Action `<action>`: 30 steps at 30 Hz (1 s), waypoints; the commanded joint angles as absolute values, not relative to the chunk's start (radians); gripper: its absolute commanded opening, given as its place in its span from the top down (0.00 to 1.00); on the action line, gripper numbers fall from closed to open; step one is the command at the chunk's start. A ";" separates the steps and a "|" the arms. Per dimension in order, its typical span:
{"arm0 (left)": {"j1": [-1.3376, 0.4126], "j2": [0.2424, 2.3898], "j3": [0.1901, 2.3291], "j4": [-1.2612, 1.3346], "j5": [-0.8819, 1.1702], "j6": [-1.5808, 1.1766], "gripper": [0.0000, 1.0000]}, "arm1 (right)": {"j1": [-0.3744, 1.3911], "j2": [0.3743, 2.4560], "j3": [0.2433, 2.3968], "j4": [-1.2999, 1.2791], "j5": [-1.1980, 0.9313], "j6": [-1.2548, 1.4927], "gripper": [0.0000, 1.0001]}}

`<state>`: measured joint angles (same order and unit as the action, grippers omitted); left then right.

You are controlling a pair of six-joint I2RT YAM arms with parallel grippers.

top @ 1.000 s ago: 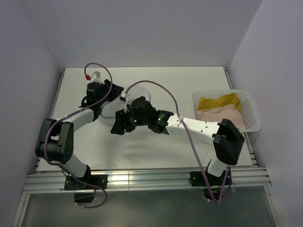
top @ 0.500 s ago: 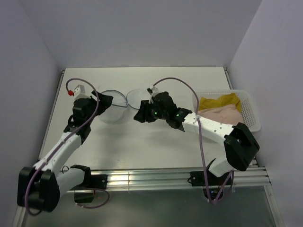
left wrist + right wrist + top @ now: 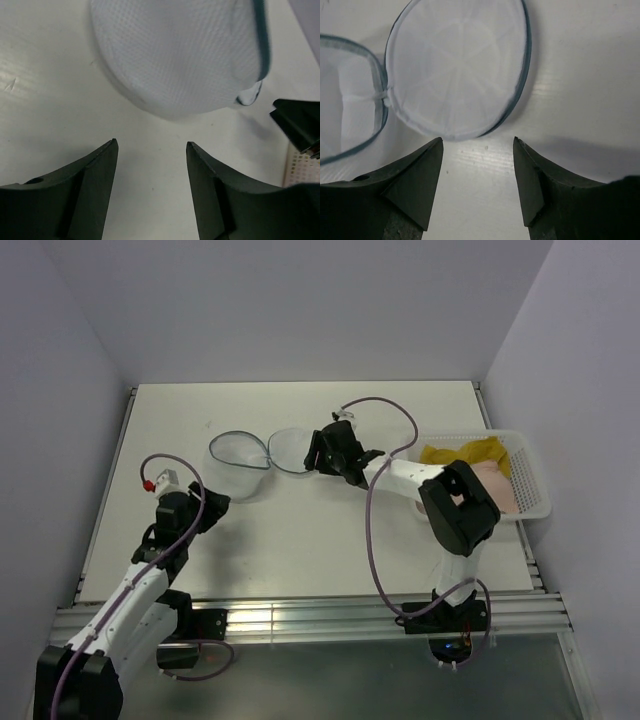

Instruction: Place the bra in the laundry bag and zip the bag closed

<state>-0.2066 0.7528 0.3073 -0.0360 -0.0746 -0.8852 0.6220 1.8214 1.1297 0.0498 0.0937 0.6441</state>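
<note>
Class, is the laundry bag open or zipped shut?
Open: the laundry bag lies with two mesh halves spread side by side, joined at one point.

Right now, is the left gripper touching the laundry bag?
Apart. In the left wrist view, bare table shows between the open left gripper and the laundry bag.

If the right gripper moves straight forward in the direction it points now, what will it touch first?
Probably the open laundry bag: its flat round half lies just ahead of the right gripper, whose jaws stand open. Height above the table is unclear.
</note>
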 commanded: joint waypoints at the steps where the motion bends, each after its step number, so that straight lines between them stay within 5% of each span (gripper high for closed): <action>1: -0.204 0.799 0.284 0.050 -0.044 -0.900 0.36 | 0.598 1.868 1.213 0.077 0.184 0.693 0.35; 16: -0.132 1.169 0.255 0.471 -0.032 -0.943 0.39 | 0.561 2.020 1.290 0.087 0.115 0.767 0.39; 20: -0.130 1.252 0.274 0.544 -0.037 -0.957 0.51 | 0.557 2.051 1.305 0.095 0.095 0.779 0.41; 25: -0.129 1.325 0.298 0.572 -0.066 -0.959 0.67 | 0.554 2.072 1.308 0.109 0.084 0.782 0.56; 30: -0.123 1.338 0.331 0.519 -0.094 -0.965 1.00 | 0.555 2.056 1.261 0.136 0.038 0.784 0.78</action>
